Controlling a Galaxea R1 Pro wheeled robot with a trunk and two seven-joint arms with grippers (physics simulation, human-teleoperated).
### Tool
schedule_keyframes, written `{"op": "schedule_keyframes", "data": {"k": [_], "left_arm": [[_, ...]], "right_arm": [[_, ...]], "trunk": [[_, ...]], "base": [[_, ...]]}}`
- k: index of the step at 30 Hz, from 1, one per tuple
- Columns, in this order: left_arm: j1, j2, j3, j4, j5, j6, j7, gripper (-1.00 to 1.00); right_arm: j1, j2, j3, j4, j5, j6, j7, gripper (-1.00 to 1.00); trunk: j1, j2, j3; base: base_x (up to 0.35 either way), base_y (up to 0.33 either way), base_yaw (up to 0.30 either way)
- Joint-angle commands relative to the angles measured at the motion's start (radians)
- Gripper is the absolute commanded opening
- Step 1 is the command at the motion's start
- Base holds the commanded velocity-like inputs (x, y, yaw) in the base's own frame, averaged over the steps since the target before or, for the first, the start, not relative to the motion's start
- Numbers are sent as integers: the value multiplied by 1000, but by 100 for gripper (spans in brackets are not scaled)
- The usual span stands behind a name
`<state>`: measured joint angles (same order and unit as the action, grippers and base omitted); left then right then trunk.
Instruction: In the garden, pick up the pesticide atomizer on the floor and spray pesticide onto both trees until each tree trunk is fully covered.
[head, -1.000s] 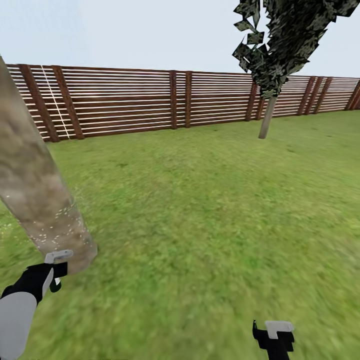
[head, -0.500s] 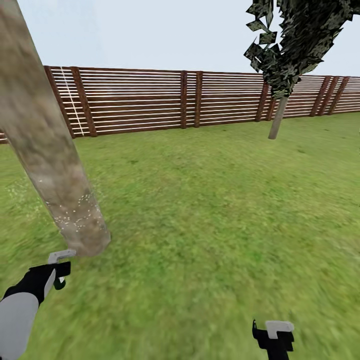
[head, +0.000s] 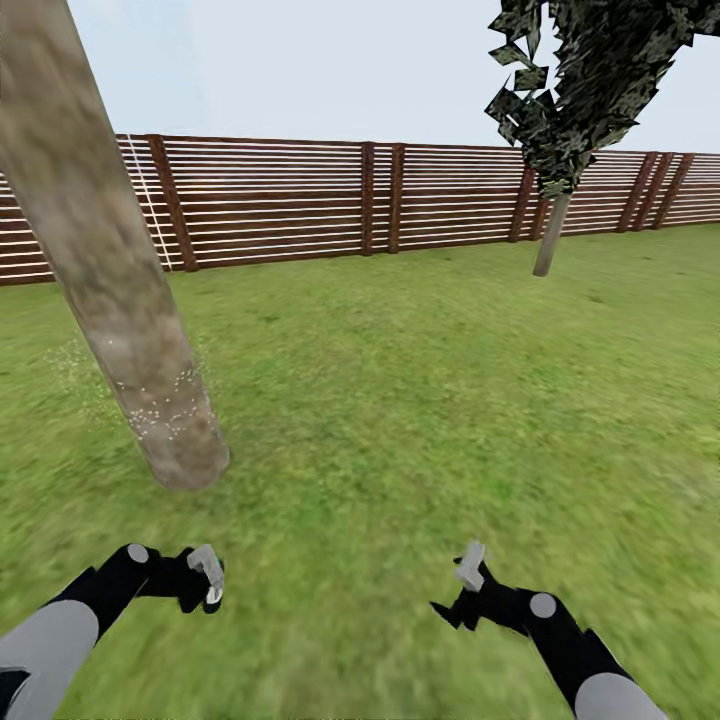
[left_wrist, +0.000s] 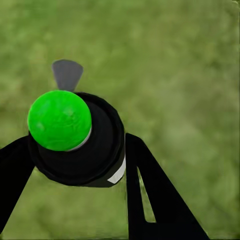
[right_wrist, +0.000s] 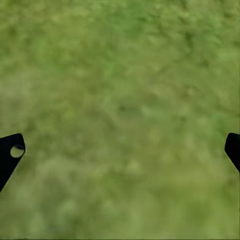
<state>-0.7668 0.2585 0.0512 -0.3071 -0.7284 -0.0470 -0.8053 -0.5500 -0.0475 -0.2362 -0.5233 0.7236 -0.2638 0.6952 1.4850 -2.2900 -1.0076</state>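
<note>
**Atomizer in hand, trunk close ahead**

In the left gripper (left_wrist: 75, 150) sits the pesticide atomizer (left_wrist: 67, 130), jaws pinching its dark body; white pesticide (head: 160, 405) flecks the near tree trunk (head: 110, 270). The right gripper (head: 462, 590) hangs spread, empty. Risk — the nozzle pointing at grass (head: 420, 400) wastes spray. Open lawn reaches the fence (head: 300, 200) — and second tree (head: 553, 230)

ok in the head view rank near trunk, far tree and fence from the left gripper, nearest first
1. Near trunk, just ahead of the left gripper, speckled white low down.
2. Far tree, ahead to the right.
3. Fence, along the back of the lawn.
</note>
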Motion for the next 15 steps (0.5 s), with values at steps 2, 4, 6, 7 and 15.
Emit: {"op": "schedule_keyframes", "data": {"k": [2,4,6,7,15], "left_arm": [[-2,-19,-48,-22,-5,2,-81,-100],[-2,-32,-65,-64,-6,3,-145,-100],[0,-46,-70,-75,-20,3,-160,-100],[0,-54,-70,-77,-40,3,-174,-100],[-1,-138,-81,-78,-134,11,-211,-100]], "right_arm": [[-20,0,48,-18,26,4,121,100],[-26,22,121,-41,35,6,178,100],[-27,51,136,-46,37,6,187,100],[-27,71,139,-47,38,6,189,100],[-30,128,142,-58,40,5,229,-100]], "trunk": [[0,0,0],[0,0,0],[0,0,0],[0,0,0],[0,0,0]], "base": [[-9,0,0],[-2,0,0],[0,0,0],[0,0,0],[0,0,0]]}}
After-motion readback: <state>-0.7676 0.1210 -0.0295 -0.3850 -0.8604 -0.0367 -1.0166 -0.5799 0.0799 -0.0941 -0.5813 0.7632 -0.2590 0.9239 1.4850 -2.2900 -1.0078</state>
